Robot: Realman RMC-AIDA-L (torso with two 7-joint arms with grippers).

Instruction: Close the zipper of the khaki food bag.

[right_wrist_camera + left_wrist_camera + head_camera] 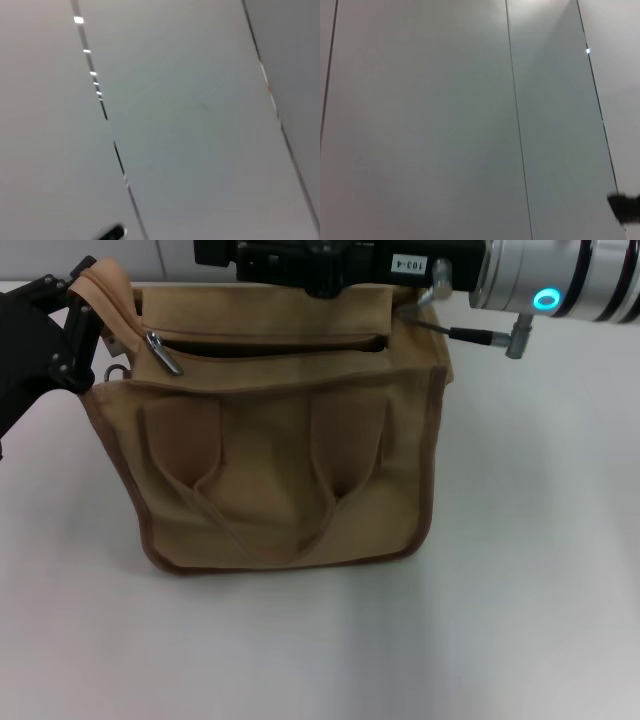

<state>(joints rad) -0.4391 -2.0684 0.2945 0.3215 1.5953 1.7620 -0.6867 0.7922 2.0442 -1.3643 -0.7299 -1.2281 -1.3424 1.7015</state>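
Left end effector (88, 315) is sitting at the far left corner of the khaki food bag (285, 455), black fingers closing on a bunched fold of tan fabric at the zipper's end, w/ the rest of that arm showing as a dark mass at the left edge of the head view. Right end effector (320, 265) is hanging over the bag's far edge near the middle; can't tell how far open it is or whether it's gripping anything, since only the black housing w/ a white label is showing, and the silver arm w/ a glowing cyan ring is stretching off to the right. The zipper (270, 343) is running along the bag's top panel and is gaping open as a dark slot across most of the width. Its silver pull tab (162, 352) is lying at the left end of the slot, just beside the left end effector. The bag is standing upright on the white surface (530, 570), roughly centre and toward the far side, w/ two strap handles drooping down its front face. Both wrist views are showing pale grey panels w/ thin dark seams and a dark gripper tip near the bottom.
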